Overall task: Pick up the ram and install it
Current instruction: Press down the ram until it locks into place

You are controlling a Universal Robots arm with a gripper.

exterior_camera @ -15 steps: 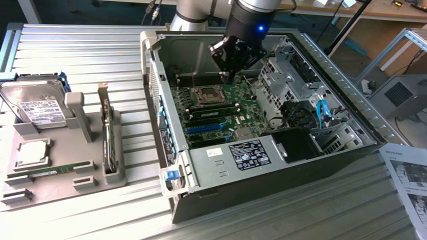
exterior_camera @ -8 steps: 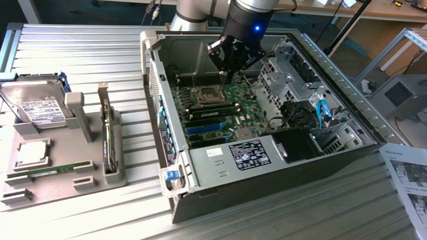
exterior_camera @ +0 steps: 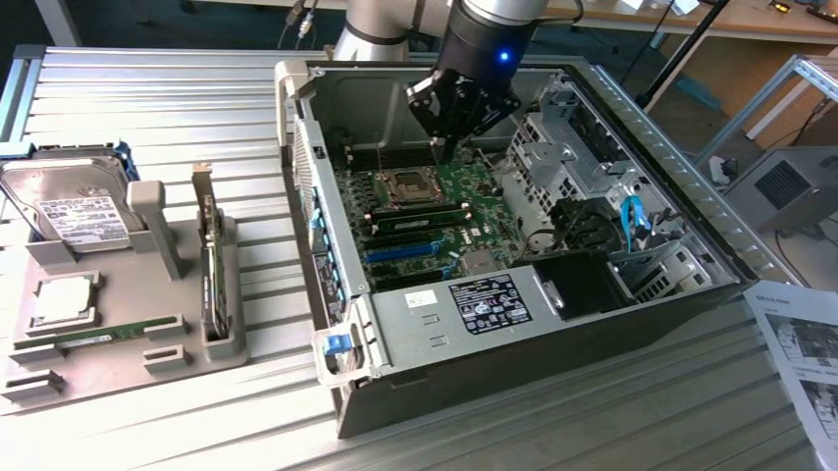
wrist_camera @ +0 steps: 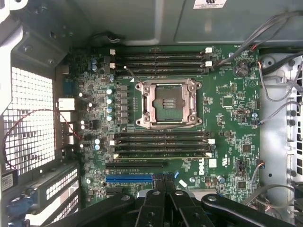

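The ram [exterior_camera: 98, 335], a light, stiff, fragile stick probably best pinched by its long edges clear of the chips, stands on edge in the tray's holders, well apart from the claw [exterior_camera: 446, 149], which hangs closed and empty over the motherboard [exterior_camera: 461, 184].

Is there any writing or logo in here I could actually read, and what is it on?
"DELL", white letters running sideways: on the motherboard, near the memory slots.
Power supply label: print too small to read.
Hard drive label: too small to read.
Paper sheet at the exterior view's right: text blurred.
White sticker on the case wall: cut off, unreadable.
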